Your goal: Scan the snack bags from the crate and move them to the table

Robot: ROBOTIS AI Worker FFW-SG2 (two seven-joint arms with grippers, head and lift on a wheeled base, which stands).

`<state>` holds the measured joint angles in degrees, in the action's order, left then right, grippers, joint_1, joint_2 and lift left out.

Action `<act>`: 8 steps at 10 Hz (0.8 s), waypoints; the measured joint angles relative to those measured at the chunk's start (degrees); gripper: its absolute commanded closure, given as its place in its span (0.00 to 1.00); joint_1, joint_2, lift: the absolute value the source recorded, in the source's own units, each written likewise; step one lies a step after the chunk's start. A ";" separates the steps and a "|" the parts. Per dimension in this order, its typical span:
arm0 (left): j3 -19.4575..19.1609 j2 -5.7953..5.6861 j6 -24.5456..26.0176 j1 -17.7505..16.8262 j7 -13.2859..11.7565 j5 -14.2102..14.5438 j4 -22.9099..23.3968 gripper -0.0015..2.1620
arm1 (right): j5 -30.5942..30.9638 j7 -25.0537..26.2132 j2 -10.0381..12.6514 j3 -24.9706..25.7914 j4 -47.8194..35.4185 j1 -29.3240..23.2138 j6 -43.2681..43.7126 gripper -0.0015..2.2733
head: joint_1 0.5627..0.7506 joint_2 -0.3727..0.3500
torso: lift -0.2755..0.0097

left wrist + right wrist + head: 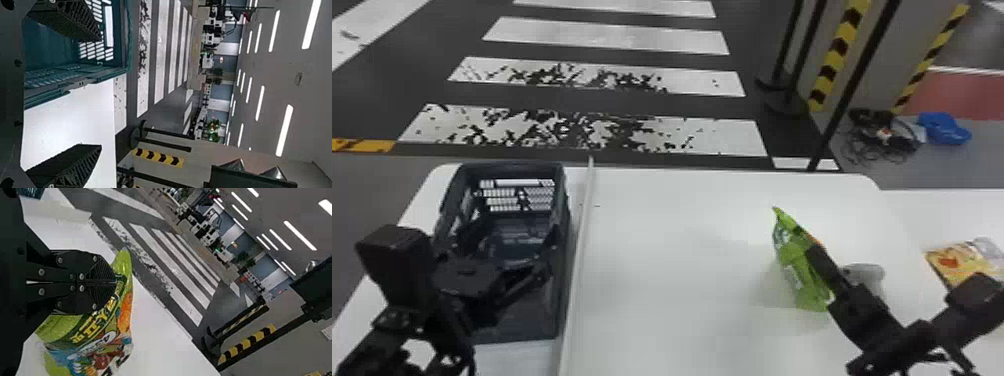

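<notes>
Snack bags: two, one in right gripper; crate: one.

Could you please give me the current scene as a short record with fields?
Crate: on the table's left side
Table: white
Left tool: open, by the crate
Right tool: closed on the green snack bag
Green bag touching table: cannot tell
Yellow packet: lying to the green bag's right
Grey object: behind the right tool, partly hidden
</notes>
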<state>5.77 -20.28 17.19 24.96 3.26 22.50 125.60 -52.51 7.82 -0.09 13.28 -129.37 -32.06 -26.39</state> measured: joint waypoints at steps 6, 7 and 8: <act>1.54 -2.08 0.00 0.66 0.37 -0.88 1.48 0.01 | -29.49 -6.40 0.09 12.87 6.09 -0.59 -2.62 0.99 | 0.70 0.27 | 0.63; 1.61 -2.40 0.00 0.53 0.42 -0.88 1.54 0.01 | -30.49 -6.15 0.09 14.54 9.83 -0.21 -2.43 0.99 | 0.70 0.21 | 0.63; 1.91 -2.54 0.00 0.16 0.46 -0.88 1.55 0.01 | -30.83 -6.29 0.09 15.91 12.63 0.10 -2.18 0.99 | 0.70 0.17 | 0.63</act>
<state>7.68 -22.82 17.19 25.11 3.73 21.62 127.15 -83.34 1.53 0.00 29.18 -116.74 -31.96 -28.56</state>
